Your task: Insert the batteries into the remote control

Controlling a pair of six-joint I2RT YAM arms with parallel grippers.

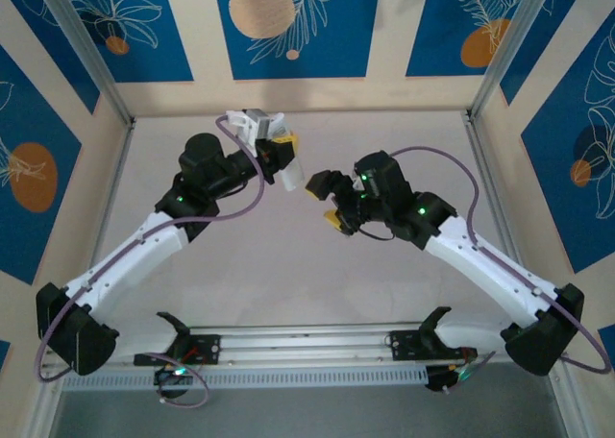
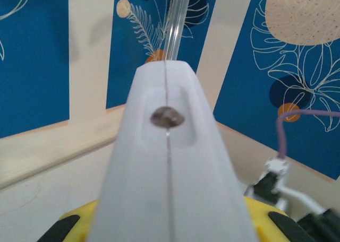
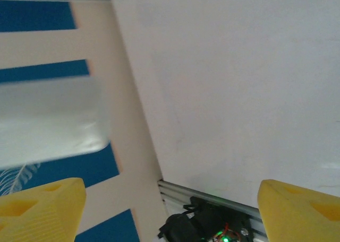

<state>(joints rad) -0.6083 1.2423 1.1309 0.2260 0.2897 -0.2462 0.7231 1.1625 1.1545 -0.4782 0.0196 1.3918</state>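
As the left pincer [image 1: 281, 156] clamped the remote control [image 2: 170, 189] aloft over the tabletop [image 1: 288, 284], free end outward, the right pincer [image 3: 171, 207] stood wide, empty, just beside it, probably so it could be reached for loading.

Light is even and diffuse, with only faint, soft shadows on the pale table [image 1: 288, 275]. In the left wrist view the remote control [image 2: 167, 199] is blurred, the background sharper.

One remote control [image 2: 170, 199], one left claw [image 1: 286, 162] and one right claw [image 1: 325, 200].
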